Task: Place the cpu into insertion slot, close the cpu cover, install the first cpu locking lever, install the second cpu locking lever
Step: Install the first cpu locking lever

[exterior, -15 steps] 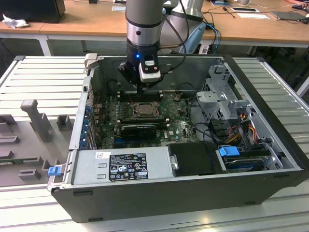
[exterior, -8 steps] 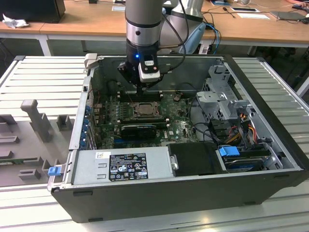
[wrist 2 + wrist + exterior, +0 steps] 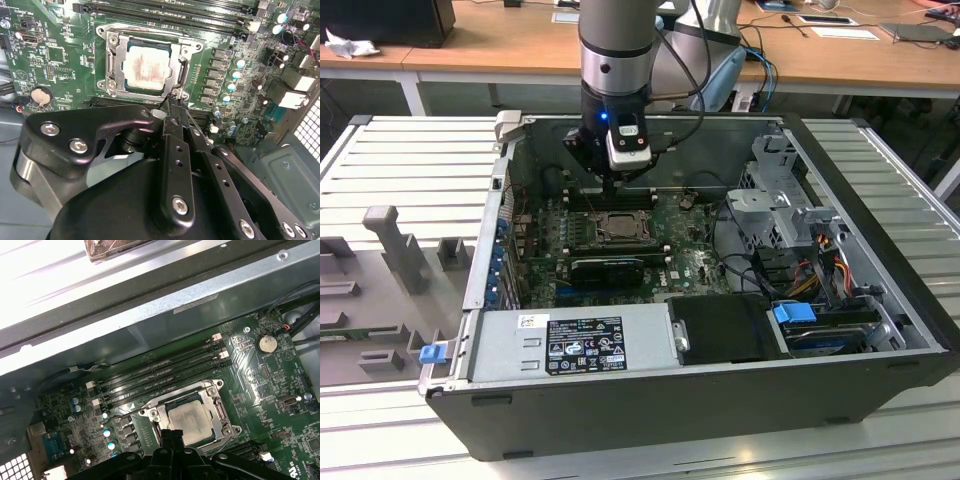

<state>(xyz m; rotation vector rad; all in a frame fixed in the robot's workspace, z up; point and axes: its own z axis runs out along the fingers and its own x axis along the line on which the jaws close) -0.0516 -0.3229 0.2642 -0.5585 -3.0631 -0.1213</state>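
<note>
Cut off, covered, or too small to tell.
Loses the arm (image 3: 615,40) past the exterior view's upper edge; hides the near edge of the cpu cover (image 3: 216,412) behind the pincer (image 3: 170,432) in the first wrist view; shrinks the cpu (image 3: 620,225) beyond detail in the exterior view.

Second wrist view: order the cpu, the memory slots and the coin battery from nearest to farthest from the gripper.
1. The cpu, right ahead of the gripper tip.
2. The memory slots, beyond the cpu on its far side.
3. The coin battery, well off to one side, clearly farthest.
</note>
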